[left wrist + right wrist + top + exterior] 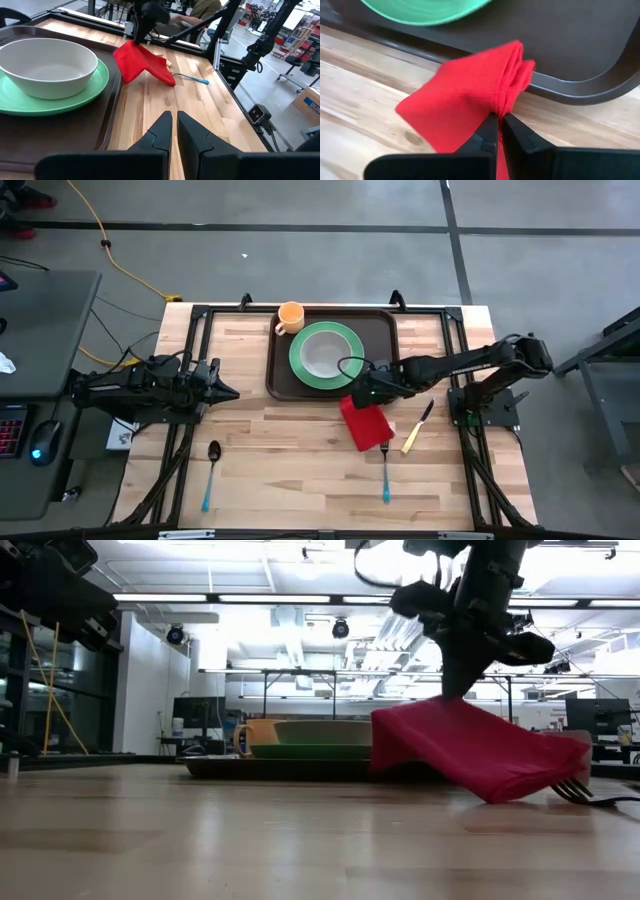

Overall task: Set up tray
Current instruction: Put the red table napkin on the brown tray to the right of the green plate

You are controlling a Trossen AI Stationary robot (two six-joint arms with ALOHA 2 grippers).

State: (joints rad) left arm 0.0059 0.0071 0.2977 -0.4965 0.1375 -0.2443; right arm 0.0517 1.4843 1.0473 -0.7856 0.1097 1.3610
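Three utensils near edge: teal-handled spoon [211, 471] at near left, teal-handled fork [385, 473] near centre-right, yellow-handled knife [417, 427] to the right; none on the tray yet.
Red napkin: red napkin [365, 423] lies just near of the tray's near right corner, one end lifted off the wood, the other end resting by the fork's tines.
Right gripper: right gripper [499, 131] has its fingers pressed together on a fold of the napkin, just near of the tray rim.
Left gripper: left gripper [226, 391] waits over the left side of the table, left of the tray; fingers nearly together, holding nothing.
Tray: tray [384, 323], dark brown, sits at far centre of the table.
Tray load: green plate [347, 335] with white bowl [323, 356] on it, orange mug [290, 316] at far left corner.
Progress (judgement): dishes and mug placed; napkin in hand, not yet set down; fork, knife and spoon remain.
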